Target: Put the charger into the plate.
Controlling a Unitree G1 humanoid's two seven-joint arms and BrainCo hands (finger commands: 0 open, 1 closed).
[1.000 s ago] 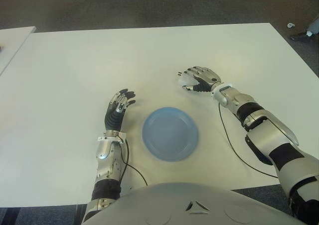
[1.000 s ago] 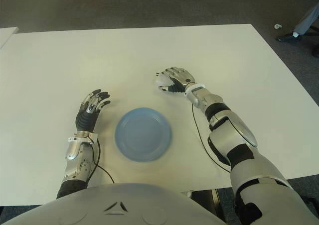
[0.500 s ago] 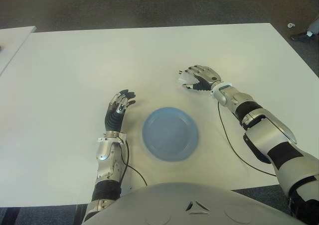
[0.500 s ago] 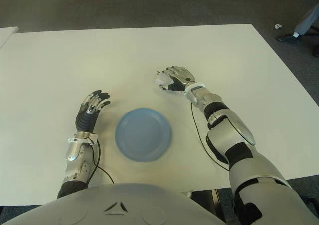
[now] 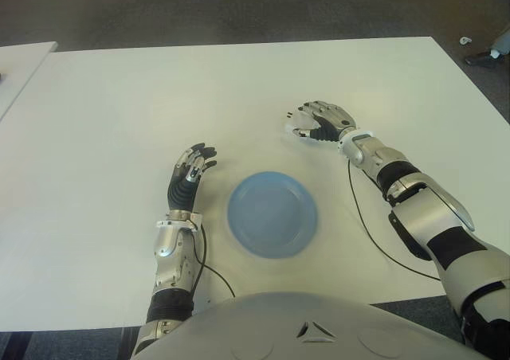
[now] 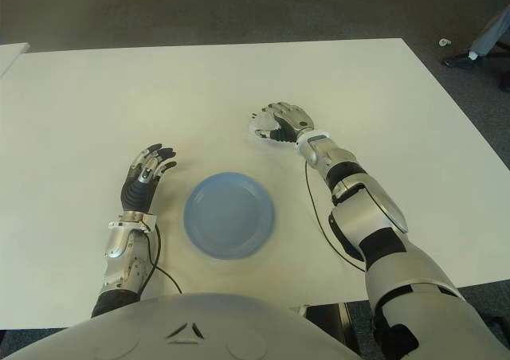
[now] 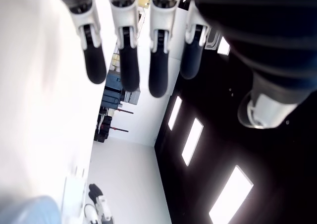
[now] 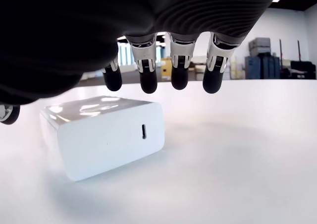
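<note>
Right hand point(image 8: 163, 40), which I steer, arches palm-down over the charger point(image 8: 101, 135), fingers curved above it without gripping. I judge the task barely begun: charger on the table point(image 5: 119, 105), beyond the empty plate point(image 5: 272, 213). Left hand point(image 5: 190, 174) shows left of the plate, fingers relaxed.

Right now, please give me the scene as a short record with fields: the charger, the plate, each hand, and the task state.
charger: white block lying on the table, beyond the plate
plate: blue, nothing in it
right hand: over the charger, fingers arched above it, no grasp closed
left hand: open, left of the plate
task state: charger not yet lifted
</note>
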